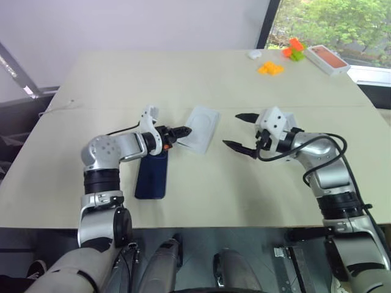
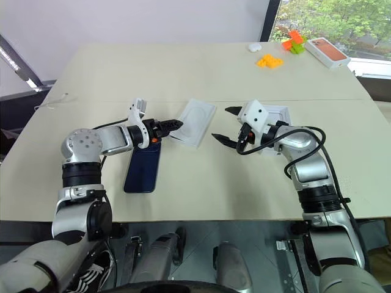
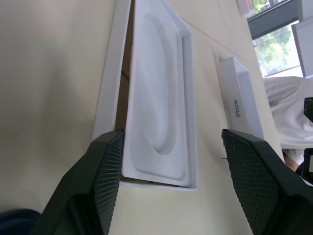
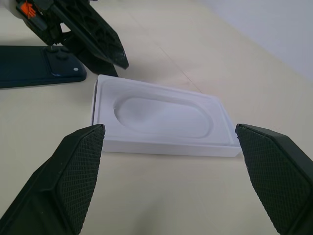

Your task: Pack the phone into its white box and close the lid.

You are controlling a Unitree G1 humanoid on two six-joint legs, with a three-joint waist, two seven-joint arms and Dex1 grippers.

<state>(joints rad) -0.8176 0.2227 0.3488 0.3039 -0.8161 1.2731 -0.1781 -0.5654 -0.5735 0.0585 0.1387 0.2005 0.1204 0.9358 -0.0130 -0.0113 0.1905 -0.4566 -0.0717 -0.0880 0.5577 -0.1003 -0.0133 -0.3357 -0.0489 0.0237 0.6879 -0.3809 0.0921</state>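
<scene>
On the beige table (image 1: 201,79), the working area sits midway between the near edge and the far one, with broad bare surface behind it and to either side. The white box (image 2: 194,122) lies flat near the centre, its insert tray with the oval recess facing up and seated a little askew in the base. The left gripper (image 2: 173,126) reaches to the box's near-left corner with its fingers parted around that corner; whether they actually touch the cardboard I cannot tell, and they hold nothing. Just beside it, under the left forearm, the phone (image 1: 151,174) lies flat on the table, dark back up, close to the near edge. The right gripper (image 1: 239,130) hangs just right of the box with its jaws spread wide and empty, pointing toward the box. Behind that gripper the lid (image 2: 278,113) rests on the table, mostly hidden by the wrist. Well apart at the far right corner sit orange and green blocks (image 1: 294,49), small yellow pieces (image 1: 270,68), a little white object (image 1: 255,54) and a box with an orange-red top (image 1: 327,59).
</scene>
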